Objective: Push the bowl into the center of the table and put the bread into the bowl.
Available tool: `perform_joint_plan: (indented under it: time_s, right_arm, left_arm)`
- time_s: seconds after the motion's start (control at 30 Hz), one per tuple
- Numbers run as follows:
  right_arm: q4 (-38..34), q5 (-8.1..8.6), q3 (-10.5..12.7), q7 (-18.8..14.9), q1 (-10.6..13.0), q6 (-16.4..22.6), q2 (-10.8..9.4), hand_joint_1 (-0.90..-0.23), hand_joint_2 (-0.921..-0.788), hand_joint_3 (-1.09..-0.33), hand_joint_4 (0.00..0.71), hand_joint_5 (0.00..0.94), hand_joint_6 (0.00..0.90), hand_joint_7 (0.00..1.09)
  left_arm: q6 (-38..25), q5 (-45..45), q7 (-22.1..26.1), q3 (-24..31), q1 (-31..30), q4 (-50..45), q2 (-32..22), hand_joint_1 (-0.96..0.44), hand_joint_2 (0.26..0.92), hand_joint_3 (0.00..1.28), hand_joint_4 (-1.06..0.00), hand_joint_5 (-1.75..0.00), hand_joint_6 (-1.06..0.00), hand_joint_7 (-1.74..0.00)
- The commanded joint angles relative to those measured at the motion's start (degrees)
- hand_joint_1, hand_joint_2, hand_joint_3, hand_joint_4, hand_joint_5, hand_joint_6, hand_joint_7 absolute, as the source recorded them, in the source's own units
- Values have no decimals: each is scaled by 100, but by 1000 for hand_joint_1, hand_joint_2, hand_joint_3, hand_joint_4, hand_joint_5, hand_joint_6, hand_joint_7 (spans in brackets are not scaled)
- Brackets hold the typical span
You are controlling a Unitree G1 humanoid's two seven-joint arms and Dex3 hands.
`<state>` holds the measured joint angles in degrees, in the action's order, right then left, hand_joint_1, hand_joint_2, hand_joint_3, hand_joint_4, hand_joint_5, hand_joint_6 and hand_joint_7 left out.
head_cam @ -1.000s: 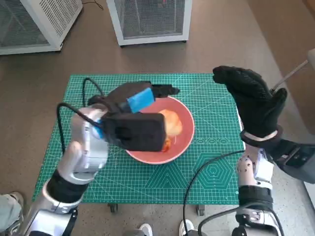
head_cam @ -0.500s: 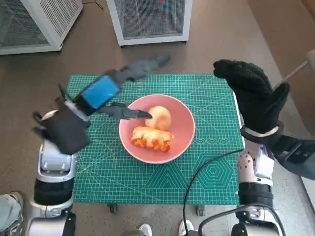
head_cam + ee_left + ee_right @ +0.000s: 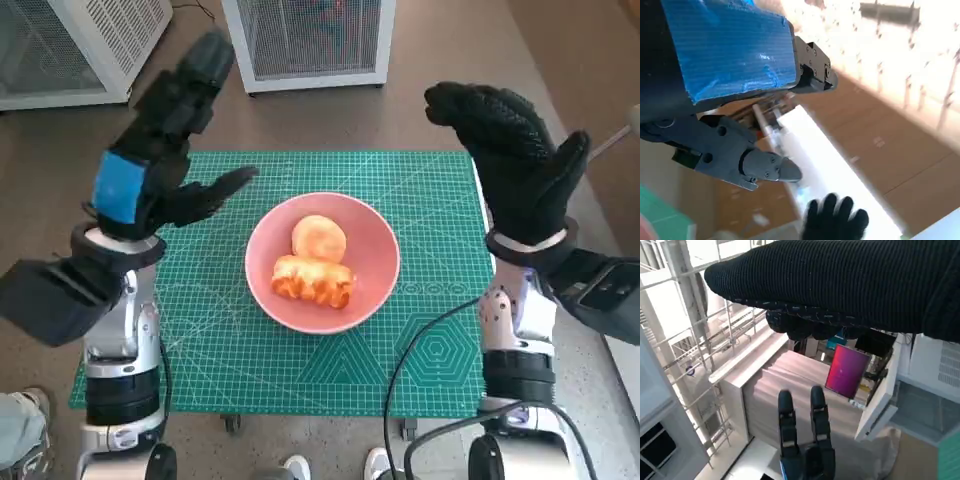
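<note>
Pink round bowl (image 3: 322, 262) sits mid-mat on your green cutting mat (image 3: 420, 330), bare mat all round it. Two golden bread pieces (image 3: 313, 281) lie inside. Your left hand (image 3: 150, 165) at 10 o'clock and right hand (image 3: 515, 170) at 2 o'clock are raised, fingers spread, holding nothing.

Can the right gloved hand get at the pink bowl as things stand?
Probably yes. The right hand is raised beside the pink bowl, holding nothing, and bare green cutting mat lies between them; the left hand is raised on the far side.
</note>
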<state>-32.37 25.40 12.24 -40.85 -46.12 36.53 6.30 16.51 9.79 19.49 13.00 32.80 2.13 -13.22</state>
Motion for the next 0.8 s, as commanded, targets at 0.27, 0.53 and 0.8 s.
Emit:
perform_joint_plan:
  time_s: [0.27, 0.53, 0.8]
  right_arm:
    - [-284, -285, -126, 259, -164, 136, -98, -533, -921, -679, 219, 0, 335, 10]
    - [-35, -589, -264, 747, -90, -83, -129, -583, -921, -613, 221, 2, 348, 17]
    - [-67, -736, -310, 964, -152, -128, -67, -612, -921, -580, 239, 9, 363, 25]
  left_arm:
    - [136, 214, -259, -5, -290, -313, 34, -636, 921, 378, -273, -36, -332, -62]
    - [160, 325, -269, -36, -366, -292, 42, -627, 921, 377, -265, -24, -318, -57]
    - [106, 430, -203, -67, -338, -187, 22, -632, 921, 377, -261, -17, -311, -56]
